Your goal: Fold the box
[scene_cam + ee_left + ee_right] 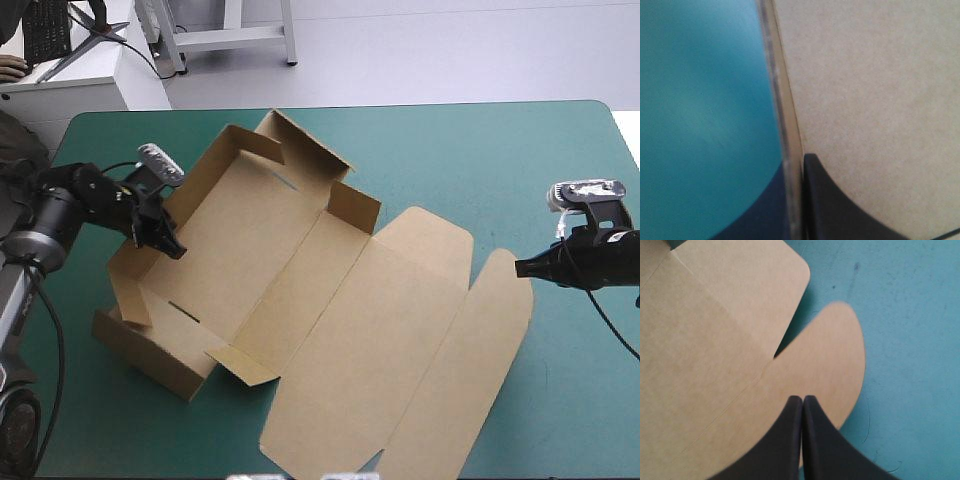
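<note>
While our left gripper [162,234] clamps the raised left wall of the box [290,270], board betw. its fingers, our right gripper [521,267] hangs pinched together & empty at the flat lid's outer edge. Box sits mid teal-green cover [480,140], lid spread toward the right arm.

The surface [480,150] I work at has a teal-green cover [560,380]. Its far edge runs straight, and both far corners are round. The cover lies flat. In the right wrist view I see a small dark spot [856,265] on it and a few thin curved lines [868,426]. They could be hairs or scratches; I cannot tell which.
</note>
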Available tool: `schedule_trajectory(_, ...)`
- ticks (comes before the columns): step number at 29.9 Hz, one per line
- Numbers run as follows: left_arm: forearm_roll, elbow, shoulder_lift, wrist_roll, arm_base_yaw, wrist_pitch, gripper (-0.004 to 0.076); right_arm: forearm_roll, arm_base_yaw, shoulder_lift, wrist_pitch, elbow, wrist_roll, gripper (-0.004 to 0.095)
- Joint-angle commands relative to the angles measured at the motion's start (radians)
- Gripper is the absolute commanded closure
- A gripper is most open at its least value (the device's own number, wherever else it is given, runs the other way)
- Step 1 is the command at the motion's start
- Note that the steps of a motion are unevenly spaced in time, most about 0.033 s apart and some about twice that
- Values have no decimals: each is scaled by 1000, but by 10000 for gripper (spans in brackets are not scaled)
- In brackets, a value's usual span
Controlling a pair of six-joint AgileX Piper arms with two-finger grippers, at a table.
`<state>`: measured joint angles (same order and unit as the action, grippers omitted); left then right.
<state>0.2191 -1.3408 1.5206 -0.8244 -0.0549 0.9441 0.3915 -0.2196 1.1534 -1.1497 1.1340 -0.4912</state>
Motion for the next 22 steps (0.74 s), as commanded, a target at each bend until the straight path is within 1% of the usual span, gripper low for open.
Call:
schedule_trajectory(1,-154,-96,-24,-28,-148,-194,734,34,-5,-12,29,27,-2,928)
schedule_trajectory(7,-386,-144,23,-28,-369,-397,734,34,-5,-12,17,27,-2,928)
schedule_trajectory(12,-497,-150,42,-23,-506,-520,734,34,-5,-12,14,27,-2,928)
schedule_trajectory(16,-590,-150,44,-13,-590,-538,734,34,-5,-12,14,27,-2,928)
schedule_trajectory(22,-613,-150,44,-13,-656,-546,734,34,-5,-12,14,27,-2,926)
